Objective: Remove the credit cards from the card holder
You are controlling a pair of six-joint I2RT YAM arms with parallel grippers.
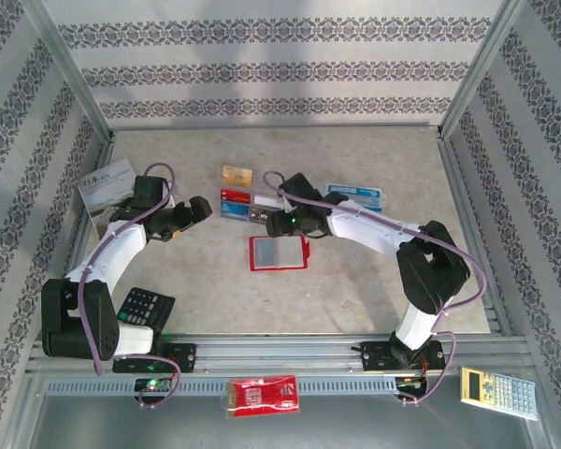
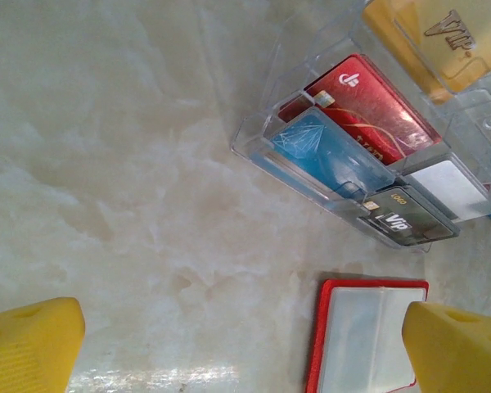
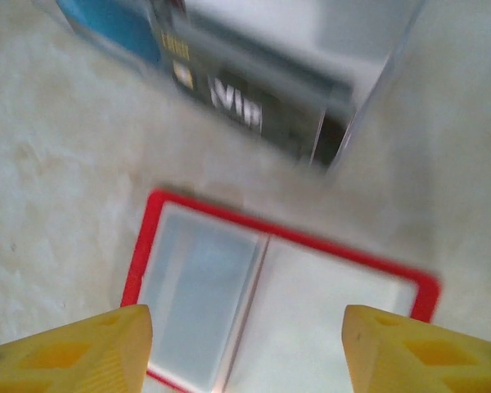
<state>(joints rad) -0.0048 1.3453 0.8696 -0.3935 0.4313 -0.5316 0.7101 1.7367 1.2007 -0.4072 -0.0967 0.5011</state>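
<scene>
Top: holder (image 1: pixel 279 253) open mid-table; orange card (image 1: pixel 237 175) and blue card (image 1: pixel 355 195) lie beyond it.
Left wrist: my left gripper (image 2: pixel 244 340) spread, empty.
Right wrist: my right gripper (image 3: pixel 247 332) parted, empty, over holder; pockets seem bare, though blurred.
Next: lower to the holder, then close on it.

The raised letters "VIP" stand on the orange-yellow card (image 2: pixel 413 37), seen tilted in the left wrist view. "VIP" is also printed in pale letters on the dark card (image 2: pixel 405 219), which stands in the clear rack (image 2: pixel 258 135). A smaller word above it, beside the gold chip, reads "LOGO". The right wrist view shows that "VIP" again, blurred.

The red card (image 2: pixel 376 106) in the rack bears a white curled emblem like a letter d, with no legible words. The blue card (image 2: pixel 319 147) carries a line-drawn diamond sign.

In the top view, the print is illegible on the red packet (image 1: pixel 262 395) and the grey sheet (image 1: pixel 107 184). The keys of the black calculator (image 1: pixel 145 307) and the pale calculator (image 1: pixel 497 391) cannot be read either.
</scene>
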